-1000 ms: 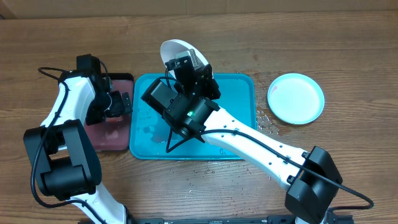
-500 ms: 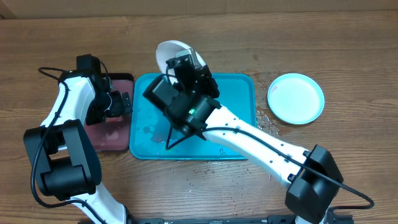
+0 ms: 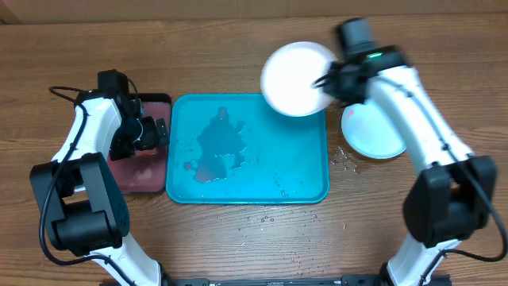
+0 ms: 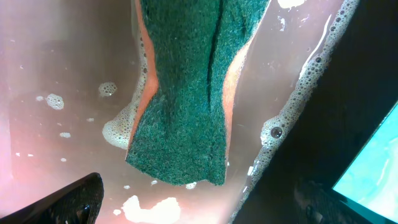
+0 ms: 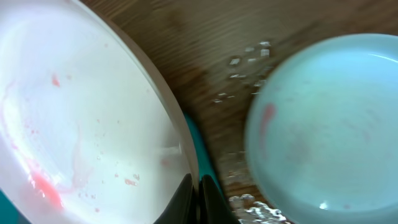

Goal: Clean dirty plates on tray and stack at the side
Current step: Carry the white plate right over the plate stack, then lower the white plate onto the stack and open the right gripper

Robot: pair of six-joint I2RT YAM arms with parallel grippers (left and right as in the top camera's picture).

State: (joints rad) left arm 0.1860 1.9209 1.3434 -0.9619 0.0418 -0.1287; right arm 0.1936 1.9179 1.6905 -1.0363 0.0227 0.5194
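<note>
The right end effector point(image 3: 324, 82) is pinched shut on the rim of the white plate point(image 3: 294, 78), over the far right corner of the tray point(image 3: 238, 196). The light blue plate point(image 3: 381, 133) lies just beside it toward the worktop's right edge, seemingly lower. The left end effector point(image 3: 155, 132) gapes wide, well apart.

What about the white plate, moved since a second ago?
Yes. Held by the right gripper, the white plate went rightward, from the middle of the top edge of the tray to its top-right corner, near the light blue plate.
</note>
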